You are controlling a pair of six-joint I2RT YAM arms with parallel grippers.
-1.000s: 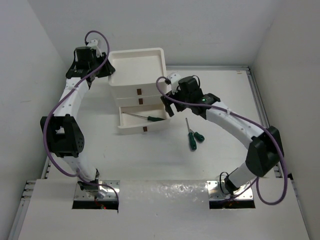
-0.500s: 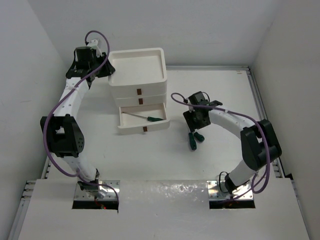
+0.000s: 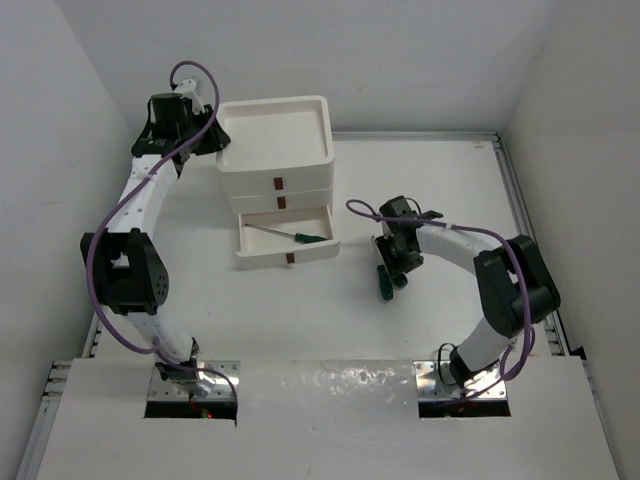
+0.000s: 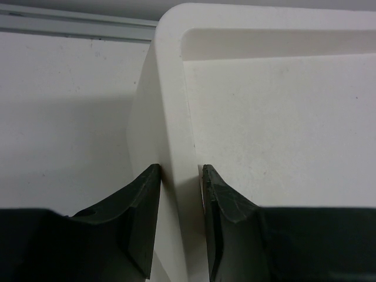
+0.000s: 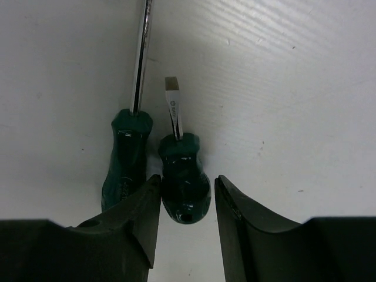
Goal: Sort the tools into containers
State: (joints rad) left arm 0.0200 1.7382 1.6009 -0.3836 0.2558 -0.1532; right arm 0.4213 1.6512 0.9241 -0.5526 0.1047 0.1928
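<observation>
Right wrist: screwdriver (image 5: 183,187) within end effector (image 5: 188,183)

Two slim white arms are seen, left arm (image 3: 140,200) and right arm (image 3: 455,240), each broken up by chunky black housings (image 3: 130,275). Purple cables (image 3: 186,65) are looped along both. Shiny metal base plates (image 3: 228,378) are picked out below. Fingers (image 4: 138,217) are shown dark, matte and angular.
</observation>
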